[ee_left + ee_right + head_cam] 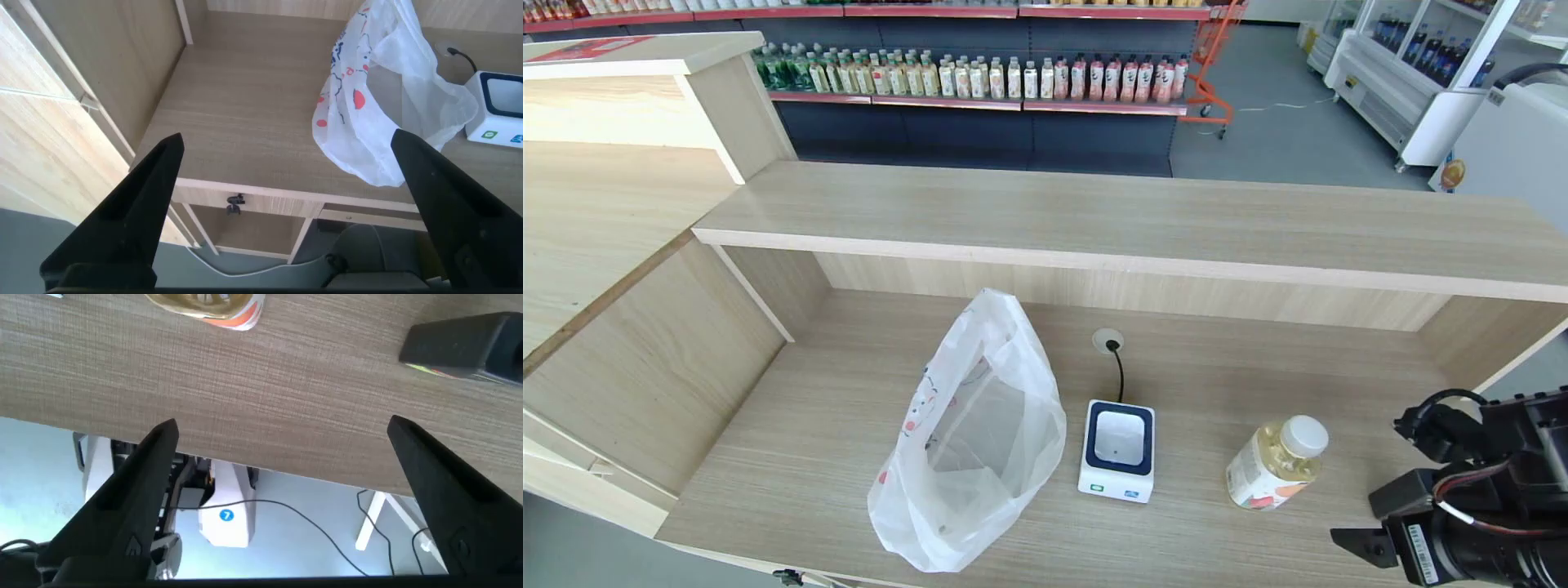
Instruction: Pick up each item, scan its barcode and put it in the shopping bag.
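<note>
The black right end effector [282,423] has 2 wedge-shaped fingers [131,498].

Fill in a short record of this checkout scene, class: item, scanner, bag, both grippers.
Item: bottle, white cap, on the counter, right of the scanner, not gripped.
Scanner: between bottle and shopping bag.
Bag: left of the scanner, mouth open.
Left gripper: open, holding nothing.
Right gripper: open, holding nothing.

Scanner [1119,449]: white box, dark blue frame round upward-facing window, black cable [1118,366] leaving far side.
Shopping bag [972,441]: translucent white plastic, red print, standing open, just left of scanner.
Bottle [1276,464]: clear, yellowish liquid, white cap, upright, right of scanner, apart.
</note>
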